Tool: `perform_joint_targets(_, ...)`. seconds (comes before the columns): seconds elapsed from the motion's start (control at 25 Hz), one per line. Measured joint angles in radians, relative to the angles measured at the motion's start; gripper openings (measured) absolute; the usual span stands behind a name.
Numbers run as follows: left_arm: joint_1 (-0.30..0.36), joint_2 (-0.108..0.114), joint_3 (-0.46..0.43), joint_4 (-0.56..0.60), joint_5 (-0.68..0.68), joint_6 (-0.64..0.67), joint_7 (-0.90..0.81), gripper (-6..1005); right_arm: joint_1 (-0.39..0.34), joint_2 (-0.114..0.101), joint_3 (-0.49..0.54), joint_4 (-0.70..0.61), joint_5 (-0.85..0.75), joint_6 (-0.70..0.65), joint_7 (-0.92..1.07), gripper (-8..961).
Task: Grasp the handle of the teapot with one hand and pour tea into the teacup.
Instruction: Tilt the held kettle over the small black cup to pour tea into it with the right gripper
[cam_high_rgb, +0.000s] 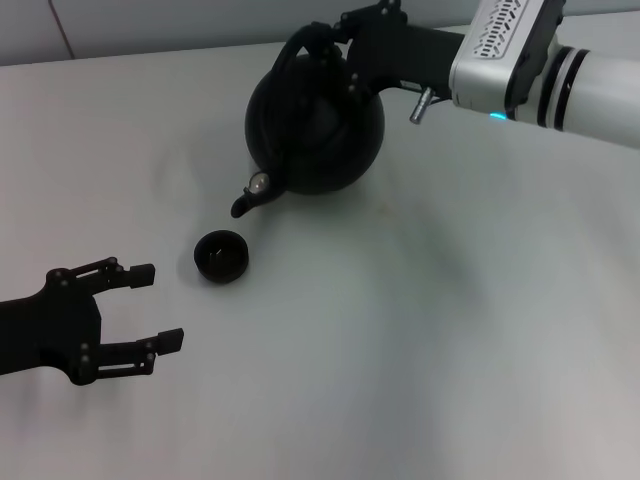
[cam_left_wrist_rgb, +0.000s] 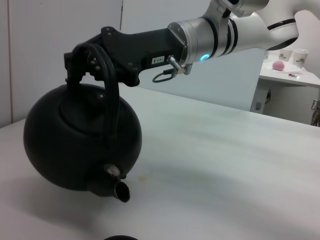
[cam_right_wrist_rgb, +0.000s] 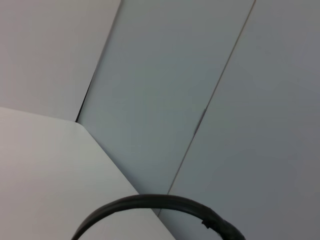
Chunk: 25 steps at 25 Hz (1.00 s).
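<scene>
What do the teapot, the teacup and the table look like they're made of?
The teapot: matte black with barely any sheen, probably cast iron or dark ceramic; its spout has a shiny metallic spot near its base. The right end effector holds it by the handle. The teacup: dark brown-black, slightly glossy rim, probably glazed ceramic. The table: smooth pale white, probably laminate.

- One teapot (cam_high_rgb: 318, 125), large, round and matte black, with one short spout.
- One handle (cam_high_rgb: 300, 45), a black arch over the teapot.
- One teacup (cam_high_rgb: 220, 256), small and dark.
- Two claws: left claw (cam_high_rgb: 155, 306), right claw (cam_high_rgb: 335, 35).
- One pale desk (cam_high_rgb: 420, 330).
</scene>
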<state>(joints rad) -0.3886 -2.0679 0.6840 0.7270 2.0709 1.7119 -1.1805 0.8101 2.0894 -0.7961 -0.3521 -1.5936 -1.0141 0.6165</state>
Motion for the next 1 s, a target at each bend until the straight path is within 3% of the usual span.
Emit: perform_joint_targets(1.0,-0.028,0.0,0.0,0.0,-0.003,-0.041,-0.041,861,0.029,0.0,-0.103,-0.049,0.0,0.043,0.0,90)
